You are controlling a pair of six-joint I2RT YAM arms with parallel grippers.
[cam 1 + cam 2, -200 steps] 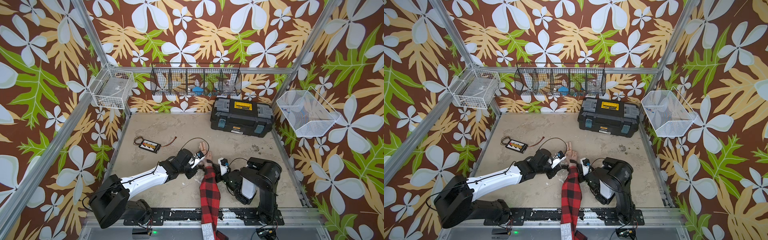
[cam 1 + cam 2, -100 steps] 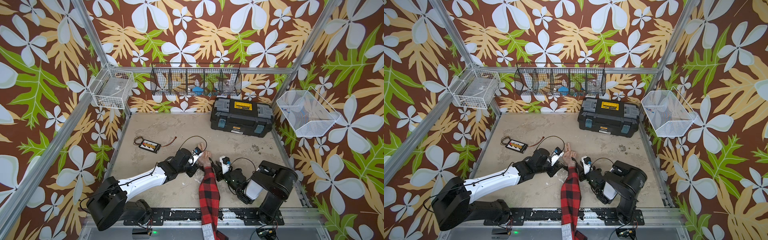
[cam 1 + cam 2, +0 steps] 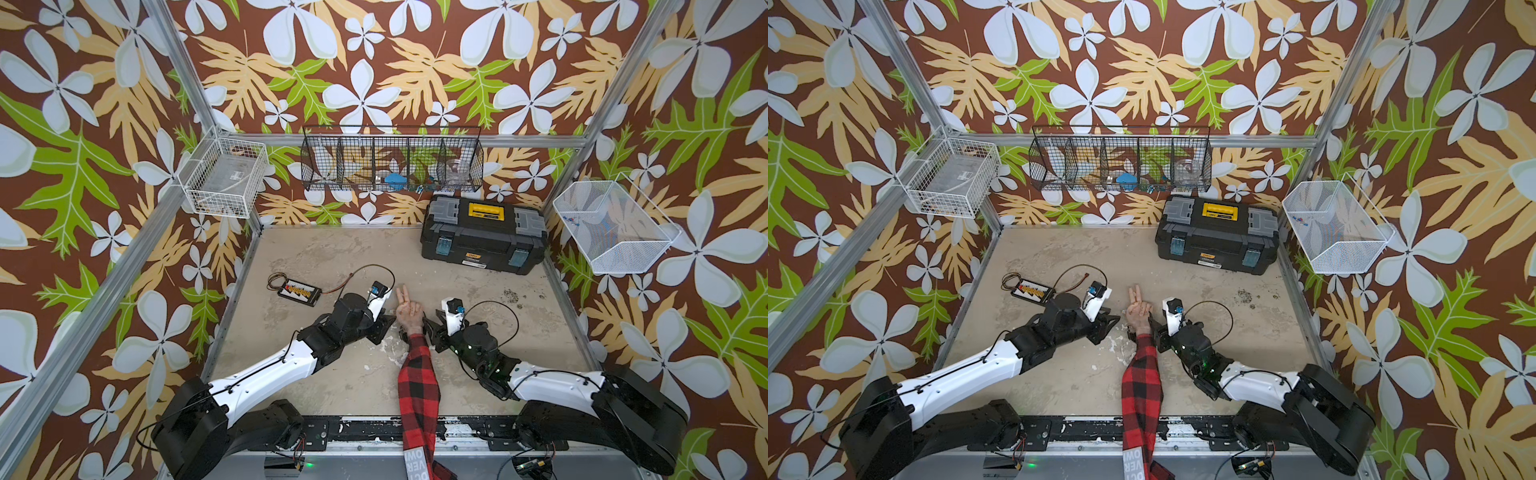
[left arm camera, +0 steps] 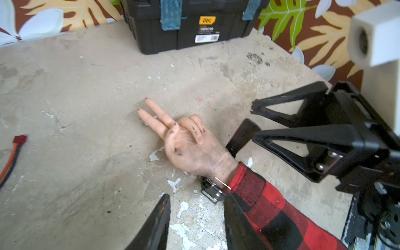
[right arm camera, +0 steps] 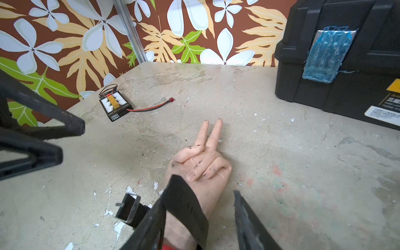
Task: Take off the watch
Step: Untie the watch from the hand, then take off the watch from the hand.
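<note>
- Two grippers face each other across the mannequin hand (image 4: 190,145), which lies palm up between them with two fingers stretched out.
- The left gripper (image 5: 72,140) has its jaws apart over the table (image 4: 86,108), with nothing gripped.
- The right gripper (image 4: 253,120) has its jaws apart too. A strap end (image 4: 242,138) leans on one finger and is not pinched between both.
- The watch (image 5: 186,203) sits unbuckled at the wrist. Its metal buckle (image 4: 214,190) lies just ahead of the left gripper's fingertips, and the strap end rises toward the right gripper. The case is hidden.
- A checked sleeve (image 4: 281,216) covers the arm behind the wrist.
- A black toolbox (image 3: 482,237) stands well beyond the right gripper.
</note>
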